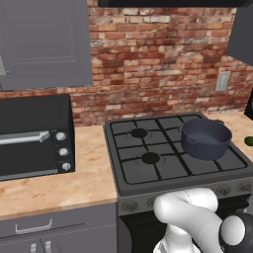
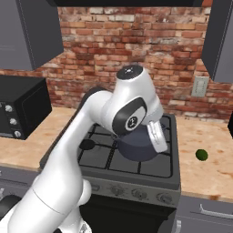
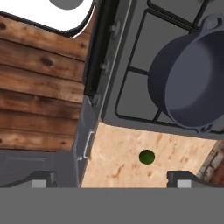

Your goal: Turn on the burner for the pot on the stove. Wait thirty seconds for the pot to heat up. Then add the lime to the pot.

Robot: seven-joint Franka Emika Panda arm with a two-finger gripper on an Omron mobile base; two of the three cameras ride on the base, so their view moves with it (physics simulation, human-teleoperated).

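Clearly nothing is lit yet: the stove [image 1: 148, 170] carries the pot [image 1: 206, 139] on its right-hand grate, and the lime [image 2: 201, 154] sits on the counter [image 2: 214, 170] just beyond. The gripper [image 3: 111, 181] hangs high, jaws spread wide, holding nothing. Reaching for the front knobs [image 2: 139, 193], it could turn one for the wrong burner, or clip the pot's handle.

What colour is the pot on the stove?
Dark blue-grey; the pot on the stove shows best in the left base view.
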